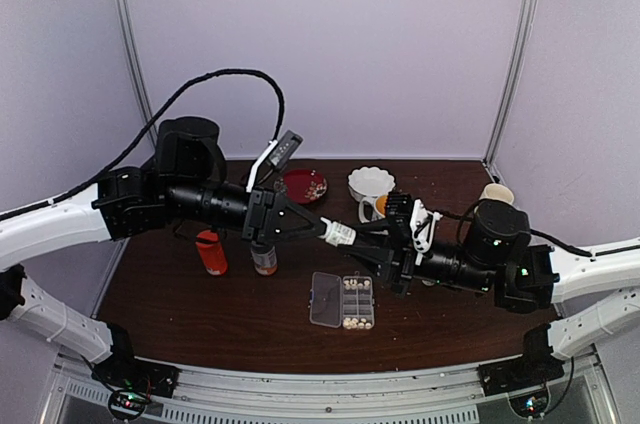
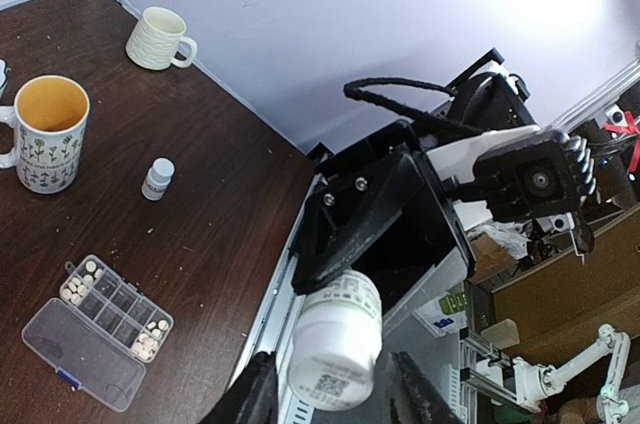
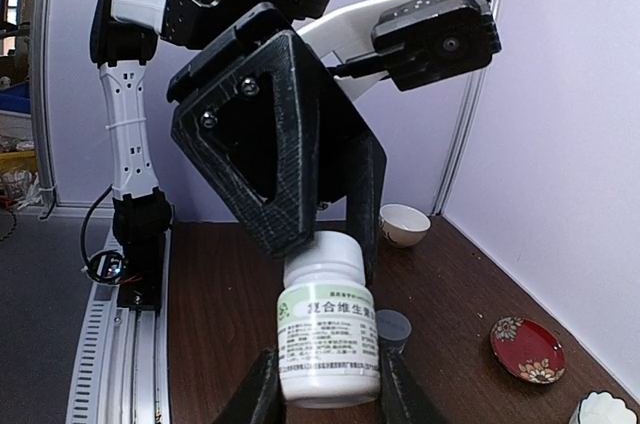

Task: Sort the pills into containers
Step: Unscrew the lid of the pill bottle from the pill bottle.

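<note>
Dark brown surface (image 1: 200, 314) carries the clear pill box (image 1: 326, 301) near its front middle, lid open to the left, with pills (image 1: 356, 322) at its near and far ends. Beyond it, a white bottle (image 1: 338, 233) hangs between both tools. The right tool (image 3: 328, 392) clamps its labelled body. The left tool (image 2: 335, 399) flanks the cap end, but I cannot tell whether it grips. Farthest back sit a red plate (image 1: 304, 185) and a white bowl (image 1: 371, 182).

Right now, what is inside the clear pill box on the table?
Cream pills sit in the end cells of the pill box; the middle cells look empty. Its lid lies open alongside, so nothing is covered.
</note>
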Available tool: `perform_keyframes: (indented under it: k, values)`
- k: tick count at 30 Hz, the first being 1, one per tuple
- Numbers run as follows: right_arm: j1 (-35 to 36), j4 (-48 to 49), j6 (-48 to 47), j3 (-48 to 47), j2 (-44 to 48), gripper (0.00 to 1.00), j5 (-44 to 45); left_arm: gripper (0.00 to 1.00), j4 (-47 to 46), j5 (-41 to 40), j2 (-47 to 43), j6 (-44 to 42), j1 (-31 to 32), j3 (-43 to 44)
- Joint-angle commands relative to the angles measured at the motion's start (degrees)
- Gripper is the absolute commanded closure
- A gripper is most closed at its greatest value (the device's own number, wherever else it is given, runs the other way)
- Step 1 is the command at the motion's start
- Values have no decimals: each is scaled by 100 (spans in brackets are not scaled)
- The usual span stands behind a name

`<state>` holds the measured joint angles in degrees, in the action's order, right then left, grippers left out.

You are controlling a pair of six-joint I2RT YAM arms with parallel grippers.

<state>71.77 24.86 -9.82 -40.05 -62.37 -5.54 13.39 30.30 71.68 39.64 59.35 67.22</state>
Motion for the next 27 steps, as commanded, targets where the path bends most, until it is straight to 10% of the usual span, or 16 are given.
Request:
perform_keyframes:
  k: [1,6,16,27]
  values:
    - [36,-57,-208,-187,-13,81,10,54,-28,37,81,78,24,185]
    - [38,-56,-208,-187,-21,82,9,77,-121,-24,2,85,21,62]
    - [35,-198,-364,-205,-75,82,14,85,-93,16,-56,278,15,8]
    - [215,-468,-3049,-295,-339,82,736,94,-515,471,-36,2191,-104,-423]
